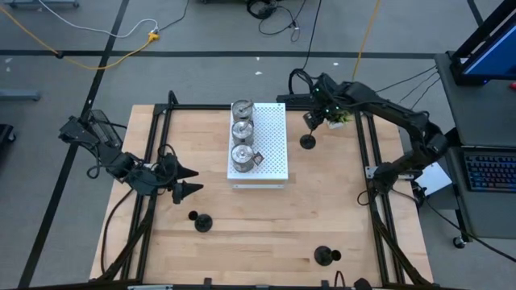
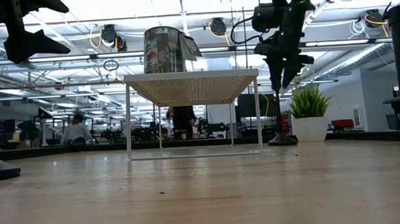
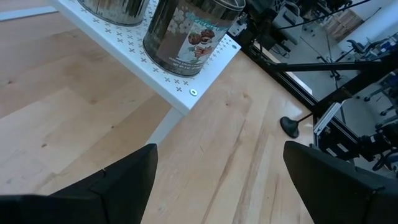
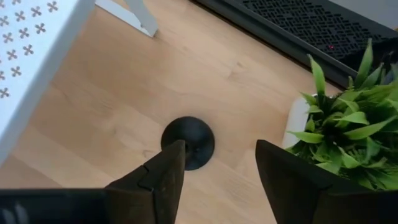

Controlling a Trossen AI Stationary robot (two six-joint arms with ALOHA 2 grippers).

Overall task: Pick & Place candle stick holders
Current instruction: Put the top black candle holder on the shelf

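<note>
We find right hand [image 4: 214,168] part-open directly above black holder [image 4: 188,142]; judge it light, rigid, bottom-heavy; grasp thin stem. Left hand [image 3: 217,180] wide, empty.

No words, brand names or numbers can be read anywhere in these views. The nearest thing to a label is a printed wrapper on the silver tin can [image 3: 193,37] at the corner of the white perforated board [image 3: 186,84]: it carries a brown and pale picture, but any lettering on it is too blurred to make out.
</note>
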